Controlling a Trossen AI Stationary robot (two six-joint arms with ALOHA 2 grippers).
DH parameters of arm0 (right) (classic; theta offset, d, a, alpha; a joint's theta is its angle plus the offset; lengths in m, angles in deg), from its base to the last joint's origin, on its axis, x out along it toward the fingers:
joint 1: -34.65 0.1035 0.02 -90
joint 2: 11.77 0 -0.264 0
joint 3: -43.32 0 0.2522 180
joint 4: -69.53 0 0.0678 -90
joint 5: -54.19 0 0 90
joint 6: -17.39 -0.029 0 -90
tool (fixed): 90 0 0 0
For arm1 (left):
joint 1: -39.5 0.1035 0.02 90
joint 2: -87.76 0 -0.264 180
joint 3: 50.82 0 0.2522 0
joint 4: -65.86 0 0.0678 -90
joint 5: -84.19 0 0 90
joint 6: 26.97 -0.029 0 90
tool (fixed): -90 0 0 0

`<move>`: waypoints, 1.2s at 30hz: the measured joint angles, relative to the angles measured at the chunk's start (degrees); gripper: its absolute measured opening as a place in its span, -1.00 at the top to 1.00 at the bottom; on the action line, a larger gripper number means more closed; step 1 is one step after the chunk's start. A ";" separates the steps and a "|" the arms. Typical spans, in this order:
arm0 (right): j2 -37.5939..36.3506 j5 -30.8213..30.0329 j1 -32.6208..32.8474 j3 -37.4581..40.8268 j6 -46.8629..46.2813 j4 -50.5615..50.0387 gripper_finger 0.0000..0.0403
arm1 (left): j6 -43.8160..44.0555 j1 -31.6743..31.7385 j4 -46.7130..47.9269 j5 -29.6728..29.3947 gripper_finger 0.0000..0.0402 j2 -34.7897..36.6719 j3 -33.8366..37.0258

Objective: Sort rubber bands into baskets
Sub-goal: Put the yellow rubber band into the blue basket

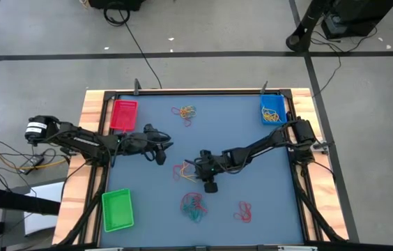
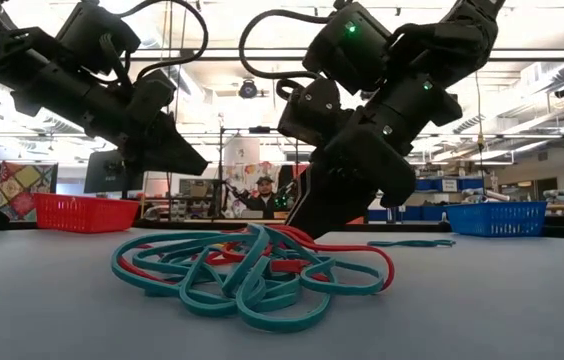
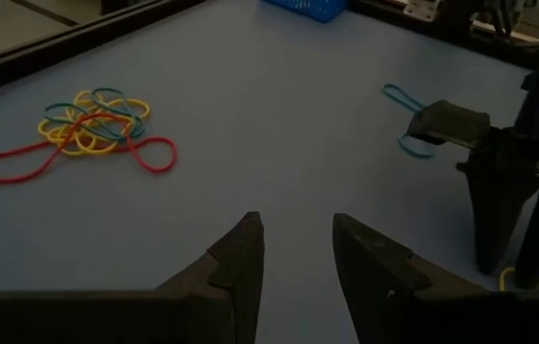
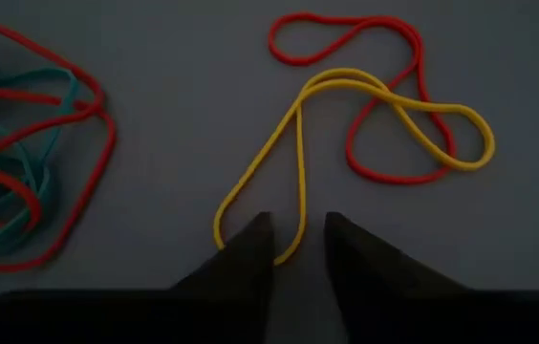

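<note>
My right gripper (image 1: 195,167) is low over the table's middle, fingers pointing down and a little apart. In the right wrist view its fingertips (image 4: 298,229) stand at the near end of a yellow rubber band (image 4: 300,162), which lies flat across a red band (image 4: 346,17). A teal and red tangle (image 4: 21,172) lies beside them and shows in the low view (image 2: 252,270). My left gripper (image 1: 163,152) hovers open and empty left of centre. The red basket (image 1: 123,115), blue basket (image 1: 272,109) and green basket (image 1: 118,209) stand on the table. My right gripper has its two fingers on either side of the yellow band's near end loop (image 4: 287,256), coming from above. One fingertip (image 4: 255,239) covers part of that loop. I cannot tell whether the fingers touch it. The band lies flat on the table.
A yellow, red and teal pile (image 1: 185,111) lies near the far edge, also in the left wrist view (image 3: 97,124). A red band (image 1: 243,211) lies near the front right. A single teal band (image 3: 403,100) lies past my right arm. The blue basket holds yellow bands.
</note>
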 joint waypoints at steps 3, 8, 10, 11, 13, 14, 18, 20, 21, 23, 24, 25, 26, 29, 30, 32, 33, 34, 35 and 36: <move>-0.01 -0.21 0.39 0.02 0.14 -0.64 0.74 | 0.01 0.02 -0.05 -0.53 0.35 0.00 0.00; -0.28 -0.33 0.45 0.04 -1.46 -1.57 0.94 | 0.70 0.00 -0.41 -0.55 0.35 0.00 0.00; -0.94 -1.78 0.48 0.14 -2.05 -2.03 0.96 | 1.22 0.00 -0.37 -0.55 0.35 0.00 0.00; -1.65 -2.80 0.57 0.22 -2.01 -2.75 0.97 | 1.24 0.00 -0.39 -0.55 0.35 0.00 0.00; -3.63 -5.02 0.69 0.51 -1.86 -5.35 0.97 | 1.26 0.00 -0.35 -0.55 0.35 0.00 0.00; -4.74 -6.26 0.65 0.60 -1.83 -6.71 0.97 | 1.26 0.00 -0.29 -0.55 0.35 0.00 0.00; -11.14 -12.78 0.37 0.49 -1.59 -12.02 0.98 | 1.15 0.00 -0.30 -0.53 0.35 0.00 0.00; -14.03 -16.86 0.38 0.43 -1.60 -16.06 0.98 | 0.50 0.02 -0.79 -0.61 0.35 0.00 0.00; -15.39 -18.93 0.40 0.49 -1.63 -18.47 0.99 | -0.41 0.02 -1.42 -0.80 0.35 0.00 0.00; -18.36 -22.79 0.43 0.50 -2.21 -22.28 0.99 | -2.00 0.02 -3.23 -1.09 0.35 0.00 0.00; -19.90 -24.87 0.43 0.48 -2.85 -24.56 0.99 | -3.09 0.06 -4.29 -1.38 0.35 0.00 0.00; -21.38 -27.03 0.43 0.44 -3.63 -26.79 0.99 | -3.90 0.07 -5.34 -1.53 0.35 0.00 0.00; -22.77 -29.04 0.42 0.43 -4.48 -29.21 0.99 | -4.87 0.07 -6.34 -1.63 0.35 0.00 0.00; -26.93 -35.72 0.02 0.43 -7.14 -37.36 0.99 | -6.27 0.07 -8.41 -1.69 0.35 0.00 -0.02; -28.57 -37.80 -0.31 0.43 -8.17 -39.89 0.99 | -6.41 0.07 -8.60 -1.73 0.35 0.00 -0.02; -31.77 -41.39 -1.46 0.41 -10.56 -44.97 0.99 | -6.43 0.07 -9.08 -1.75 0.35 0.00 -0.02; -33.24 -43.06 -2.28 0.41 -11.99 -47.62 0.99 | -6.46 0.07 -9.08 -1.78 0.35 0.00 -0.02; -34.73 -44.62 -3.21 0.41 -13.41 -49.92 0.99 | -6.52 0.07 -9.02 -1.79 0.35 0.00 -0.02; -36.25 -46.03 -4.29 0.41 -14.64 -52.17 0.99 | -6.52 0.07 -8.93 -1.79 0.35 0.00 -0.02; -37.88 -47.38 -5.51 0.41 -15.61 -54.25 0.99 | -6.50 0.07 -8.94 -1.79 0.35 0.00 -0.02</move>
